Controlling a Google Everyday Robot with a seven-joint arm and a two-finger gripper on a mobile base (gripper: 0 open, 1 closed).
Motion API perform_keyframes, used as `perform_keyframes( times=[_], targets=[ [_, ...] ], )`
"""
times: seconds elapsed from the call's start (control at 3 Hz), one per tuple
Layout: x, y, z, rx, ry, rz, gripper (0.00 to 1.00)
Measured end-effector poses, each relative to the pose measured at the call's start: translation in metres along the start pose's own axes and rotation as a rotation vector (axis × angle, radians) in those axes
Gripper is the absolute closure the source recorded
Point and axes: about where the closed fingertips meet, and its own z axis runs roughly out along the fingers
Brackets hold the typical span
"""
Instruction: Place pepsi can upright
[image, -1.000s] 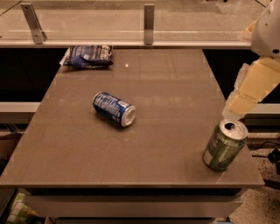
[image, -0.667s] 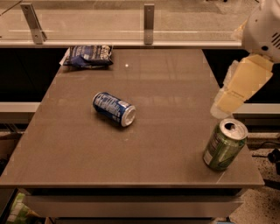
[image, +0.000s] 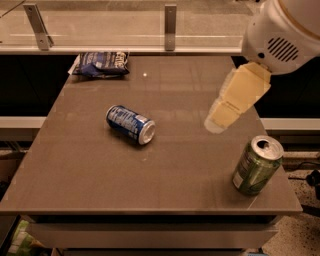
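Note:
The pepsi can (image: 130, 124), dark blue with white markings and a silver end, lies on its side near the middle of the brown table (image: 90, 180), its end facing front right. My gripper (image: 220, 119) hangs from the white arm at the upper right, above the table, to the right of the pepsi can and well apart from it. It holds nothing that I can see.
A green can (image: 256, 166) with a silver top stands upright near the table's front right corner, in front of my gripper and to its right. A flat blue and white snack bag (image: 100, 64) lies at the back left. A glass rail with metal posts (image: 170, 20) runs behind the table.
My arm and gripper have moved left and inward over the table, away from the green can and toward the pepsi can. The cans and bag have not moved.

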Motion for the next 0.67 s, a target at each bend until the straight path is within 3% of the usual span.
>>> perform_keyframes(
  times=[0.67],
  targets=[
    [-0.039,0.008,0.031,-0.026,0.024,0.036,0.00]
  ],
)
